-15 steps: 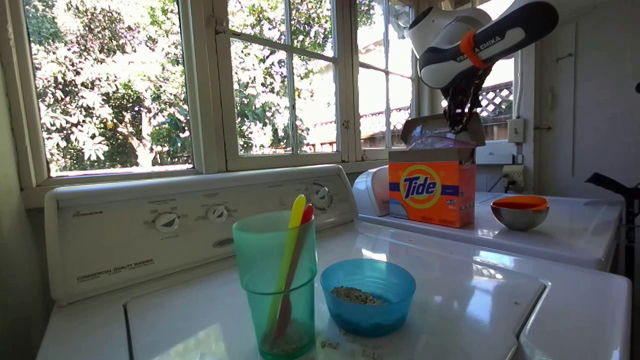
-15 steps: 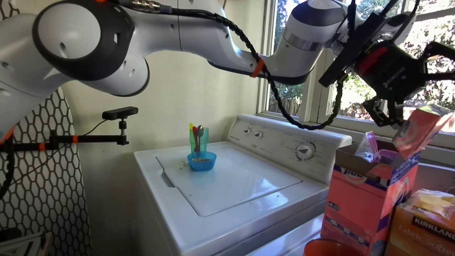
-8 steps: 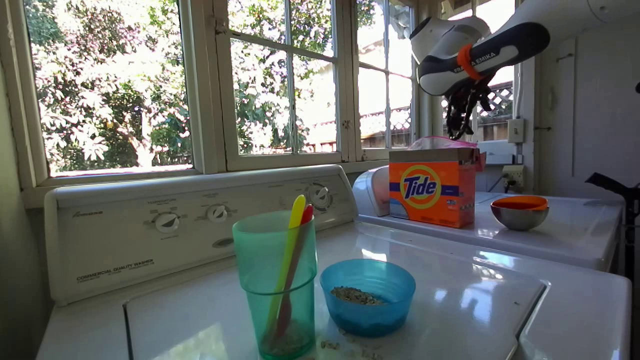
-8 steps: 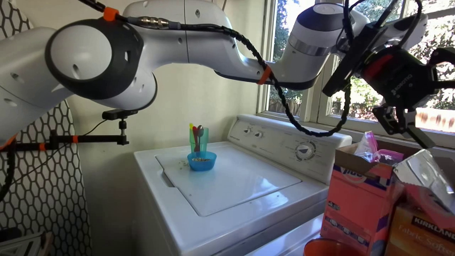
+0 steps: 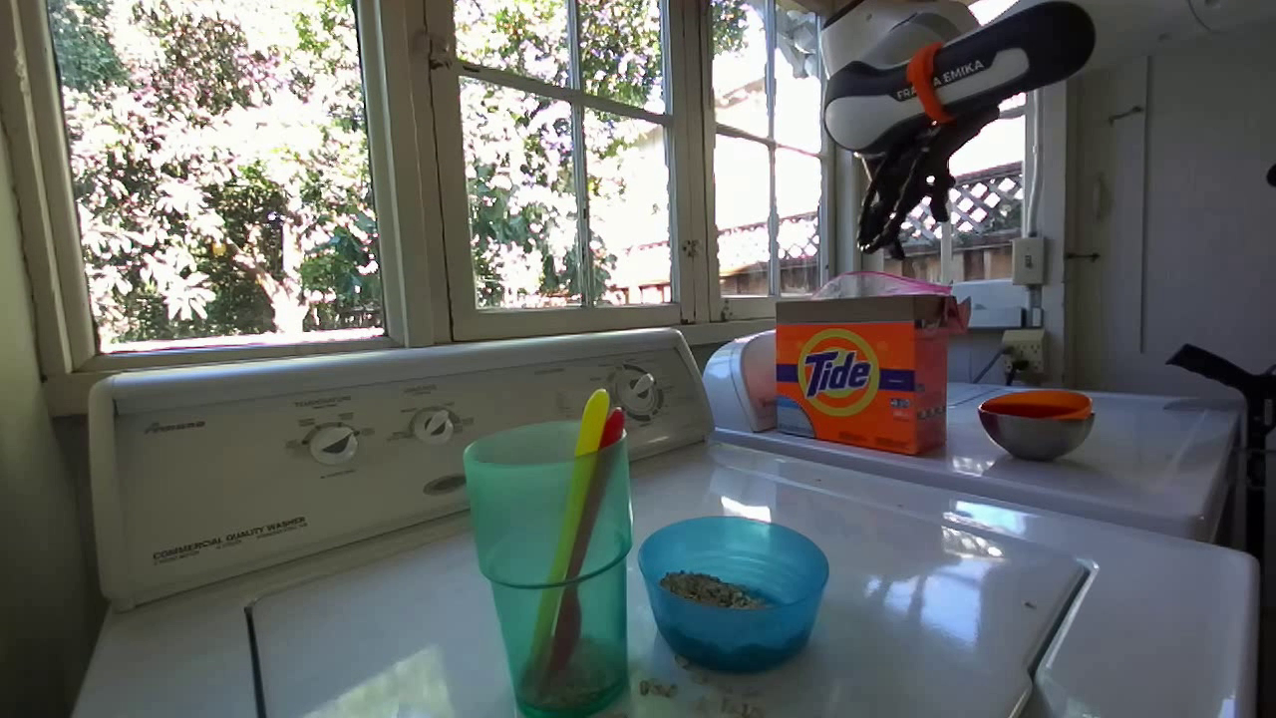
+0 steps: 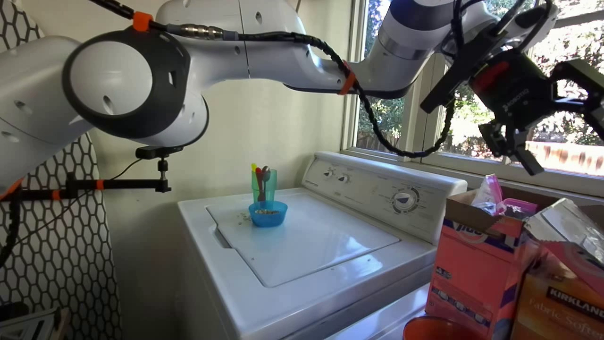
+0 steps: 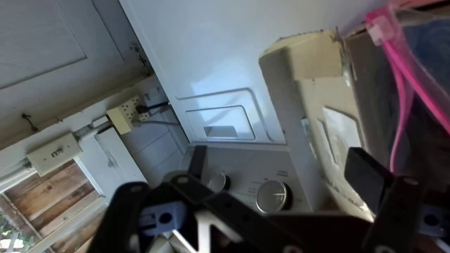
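Observation:
My gripper (image 7: 283, 168) is open and empty, with its two black fingers wide apart. In both exterior views the gripper (image 5: 881, 249) (image 6: 566, 144) hangs above the orange Tide box (image 5: 862, 399) (image 6: 472, 269), apart from it. The box stands upright with its top open. Its lid flap (image 6: 564, 219) is folded outward and rests over the Kirkland box (image 6: 549, 302); its pale inner side also shows in the wrist view (image 7: 320, 91). A clear bag with a pink zip (image 5: 877, 286) (image 6: 488, 198) (image 7: 399, 56) sticks out of the box opening.
A white dryer (image 7: 211, 45) bears the boxes and a steel bowl with an orange bowl in it (image 5: 1037, 429). On the washer (image 6: 302, 255) stand a blue bowl with grain (image 5: 733, 608) and a green cup with spoons (image 5: 548, 499). The window wall (image 5: 688, 179) is behind.
The box lid stood raised at the gripper, then dropped outward onto the Kirkland box. My gripper first moved down, then rose away from the box.

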